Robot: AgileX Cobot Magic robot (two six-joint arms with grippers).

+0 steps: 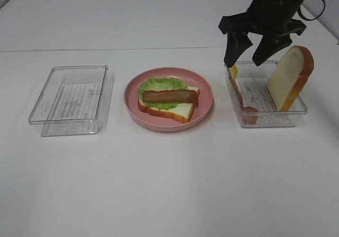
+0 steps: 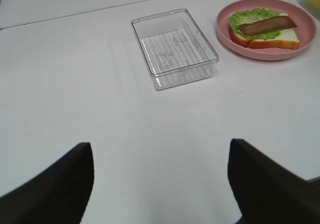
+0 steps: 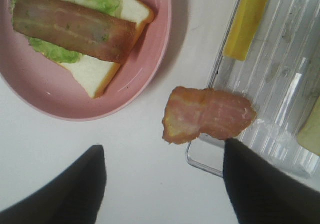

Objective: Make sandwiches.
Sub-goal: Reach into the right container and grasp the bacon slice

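Both the right fingers (image 1: 235,46) and the left fingers (image 2: 60,184) are spread. Under the right, a bacon strip (image 3: 207,114) is draped over the rim of a box (image 1: 270,121) by the right edge of the table (image 1: 169,194). Its pickup is judged in hand, with lowering and closing needed. The sandwich (image 1: 168,100) is found half-built on a plate (image 1: 169,127) mid-table.

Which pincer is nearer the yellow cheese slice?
Right. The right pincer hangs just above the clear box holding the cheese slice. The left pincer is over the table, with the empty box and pink plate between it and the cheese.
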